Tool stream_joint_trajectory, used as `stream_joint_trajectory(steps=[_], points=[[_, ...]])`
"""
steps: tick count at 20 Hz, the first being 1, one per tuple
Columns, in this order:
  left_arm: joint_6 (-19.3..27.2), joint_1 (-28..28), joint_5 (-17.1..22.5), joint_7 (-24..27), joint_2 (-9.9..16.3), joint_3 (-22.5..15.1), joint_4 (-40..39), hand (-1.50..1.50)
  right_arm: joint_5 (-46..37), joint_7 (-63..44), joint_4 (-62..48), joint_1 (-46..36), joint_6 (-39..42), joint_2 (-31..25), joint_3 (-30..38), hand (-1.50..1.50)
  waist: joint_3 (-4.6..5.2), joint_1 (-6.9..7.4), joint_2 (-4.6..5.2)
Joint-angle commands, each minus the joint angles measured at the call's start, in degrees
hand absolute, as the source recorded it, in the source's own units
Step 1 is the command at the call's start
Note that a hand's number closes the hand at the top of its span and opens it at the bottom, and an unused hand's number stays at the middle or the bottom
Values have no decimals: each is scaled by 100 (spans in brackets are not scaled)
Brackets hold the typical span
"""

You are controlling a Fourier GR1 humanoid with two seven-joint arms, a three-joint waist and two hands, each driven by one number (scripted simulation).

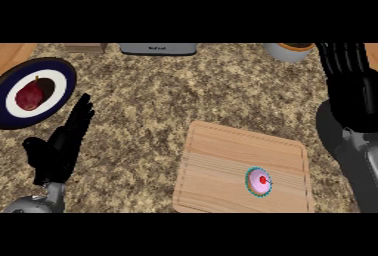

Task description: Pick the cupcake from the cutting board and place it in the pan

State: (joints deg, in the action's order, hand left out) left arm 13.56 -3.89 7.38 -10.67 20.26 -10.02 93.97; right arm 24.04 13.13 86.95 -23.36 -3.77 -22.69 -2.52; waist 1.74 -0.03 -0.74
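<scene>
A pink-frosted cupcake (259, 182) with a red cherry and a teal wrapper stands on the wooden cutting board (221, 160), near its front right corner. My right hand (347, 75) is raised at the right edge, behind and to the right of the board, fingers straight and apart from the cupcake. My left hand (63, 142) rests open at the lower left, fingers pointing up, holding nothing. A black pan is partly in view behind my right arm.
A dark blue plate (15, 117) with a white ring holds a red pear-like fruit (31, 95) at the far left. A grey appliance (158, 48) and a grey cup (286, 51) stand at the counter's back edge. A wooden item (85, 47) sits back left.
</scene>
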Motion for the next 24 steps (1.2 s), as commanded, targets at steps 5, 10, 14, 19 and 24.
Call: stream_joint_trajectory(steps=[5, 10, 14, 19, 24], points=[[358, 623, 707, -58, -757, 419, -591, 0, 443, -858, 101, 1016, 1400, -157, -1000, 150, -164, 2, 97], [367, 1218, 996, 207, -996, 587, -661, 0, -1919, 734, 1012, 2534, 322, -635, -1472, -150, -164, -330, -35], [425, 1187, 1006, 172, -1071, 610, -675, 0, -2598, 1647, 1870, 4209, -293, -635, -1728, -150, -173, -388, -14], [279, 1011, 904, 401, -1255, 430, -901, 0, -3674, 1289, 2505, 5026, -1299, -623, -1800, -150, -168, -134, 53], [307, 794, 740, 606, -1447, 366, -1337, 0, -4469, -611, 3361, 4619, -1374, -690, -1820, -150, -165, -49, 74]])
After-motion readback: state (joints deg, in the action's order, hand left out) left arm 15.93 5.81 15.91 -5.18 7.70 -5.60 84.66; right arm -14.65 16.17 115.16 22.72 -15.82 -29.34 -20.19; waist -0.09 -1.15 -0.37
